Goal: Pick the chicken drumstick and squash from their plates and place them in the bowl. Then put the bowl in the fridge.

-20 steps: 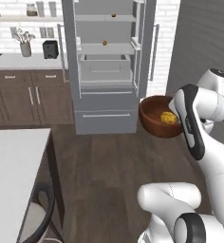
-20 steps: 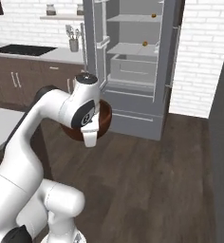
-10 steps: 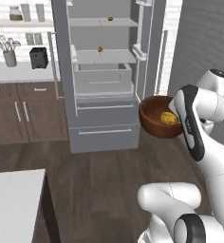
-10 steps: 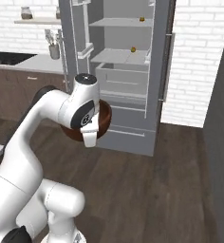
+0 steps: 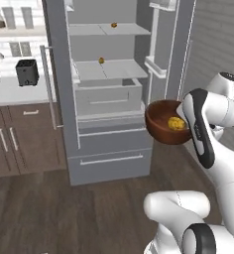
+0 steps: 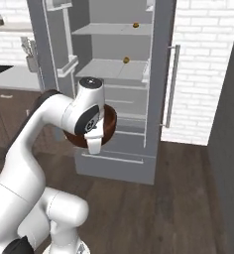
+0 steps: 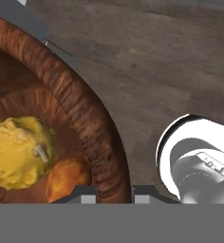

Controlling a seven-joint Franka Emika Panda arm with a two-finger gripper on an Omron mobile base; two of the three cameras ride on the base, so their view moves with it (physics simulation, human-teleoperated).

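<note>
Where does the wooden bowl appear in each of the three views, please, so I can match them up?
Left base view: the bowl is right of centre, held up in front of the open fridge, with yellow food inside.
Right base view: left of centre, mostly hidden behind the arm's white wrist; its brown rim shows.
Hand view: it fills the left side, its rim between the fingertips.
Shared landmark: the fridge in both base views.
</note>
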